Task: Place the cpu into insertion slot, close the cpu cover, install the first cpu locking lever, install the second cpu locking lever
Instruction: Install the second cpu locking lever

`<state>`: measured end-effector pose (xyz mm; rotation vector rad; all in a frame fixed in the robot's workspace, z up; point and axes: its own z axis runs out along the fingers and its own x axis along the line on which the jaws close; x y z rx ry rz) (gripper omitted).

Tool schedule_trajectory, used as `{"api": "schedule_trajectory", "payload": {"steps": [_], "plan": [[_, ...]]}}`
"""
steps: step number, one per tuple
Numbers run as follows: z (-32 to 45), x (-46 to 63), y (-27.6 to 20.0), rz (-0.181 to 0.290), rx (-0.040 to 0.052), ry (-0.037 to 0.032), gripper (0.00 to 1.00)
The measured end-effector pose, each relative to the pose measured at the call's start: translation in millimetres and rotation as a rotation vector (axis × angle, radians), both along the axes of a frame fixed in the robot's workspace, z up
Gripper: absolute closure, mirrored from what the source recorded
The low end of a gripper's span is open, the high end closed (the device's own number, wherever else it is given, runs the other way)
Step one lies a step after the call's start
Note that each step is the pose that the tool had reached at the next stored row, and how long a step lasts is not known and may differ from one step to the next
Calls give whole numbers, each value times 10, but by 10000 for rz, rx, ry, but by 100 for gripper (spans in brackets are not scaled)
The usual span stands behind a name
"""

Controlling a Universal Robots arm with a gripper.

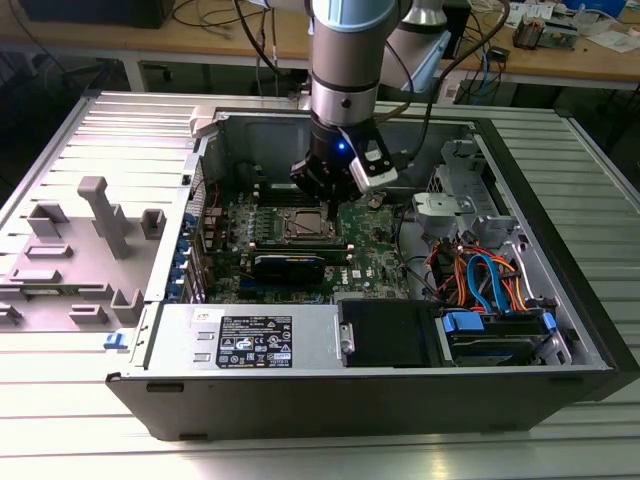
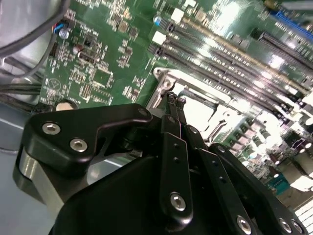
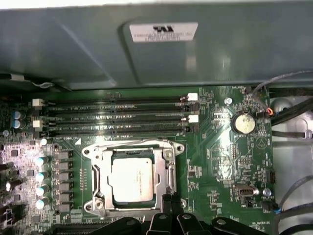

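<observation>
The cpu [image 3: 131, 180], a dull silver square chip, lies in the insertion slot [image 3: 128, 143] on the green board. The cpu cover [image 3: 165, 171], a thin silver frame, lies flat around the chip. My gripper [image 3: 168, 198] hangs at the socket's edge with its black fingers pressed together and nothing visible between them. In the second wrist view the gripper [image 2: 176, 100] has its tips just beside the slot's silver rim [image 2: 164, 81]. In the exterior view the gripper [image 1: 322, 205] stands low inside the open case, right over the insertion slot [image 1: 308, 226]. The levers run along the sides of the cpu cover.
Long black memory slots [image 3: 117, 117] run beside the socket, with a coin battery [image 3: 243, 123] nearby. A black card [image 1: 288, 265], the power supply [image 1: 250, 340] and bundled cables [image 1: 480, 275] crowd the case. Grey fixtures [image 1: 100, 215] stand at the exterior view's left.
</observation>
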<state>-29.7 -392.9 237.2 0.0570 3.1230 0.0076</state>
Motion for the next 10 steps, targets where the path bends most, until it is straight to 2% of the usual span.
{"api": "schedule_trajectory", "payload": {"steps": [6,10], "plan": [[43,0,-45,0,0,15,89],[45,0,-132,0,-1,16,89]]}}
